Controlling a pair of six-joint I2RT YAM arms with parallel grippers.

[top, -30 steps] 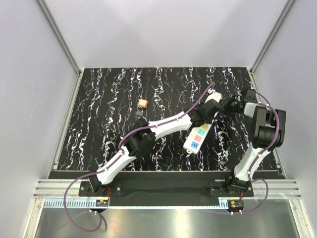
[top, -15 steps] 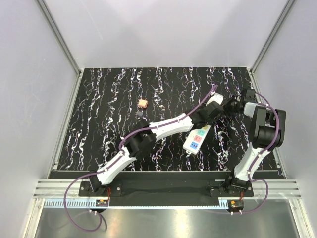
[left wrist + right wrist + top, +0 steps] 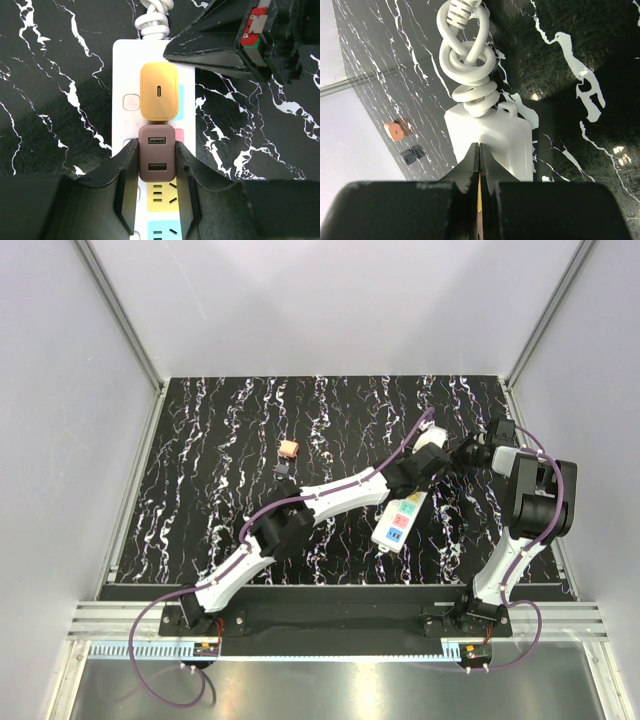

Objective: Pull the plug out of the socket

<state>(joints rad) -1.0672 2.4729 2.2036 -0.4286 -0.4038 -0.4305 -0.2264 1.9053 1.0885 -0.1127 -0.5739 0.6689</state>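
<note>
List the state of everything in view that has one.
power strip: lying flat on the table, cord coiled
orange plug: seated in the strip
maroon plug: seated in the strip
left gripper: shut on the maroon plug
right gripper: shut, tips on the strip's cord end
peach block: loose on the table
dark block: loose near it

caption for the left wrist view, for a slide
Left hand brackets a maroon two-port USB adapter beside an orange blocky plug on a white power strip.

Smooth white plastic – socket point(image 3: 122, 65); matt orange plastic – plug point(image 3: 159, 91); glossy black marble-look tabletop point(image 3: 50, 75), reflections showing.
</note>
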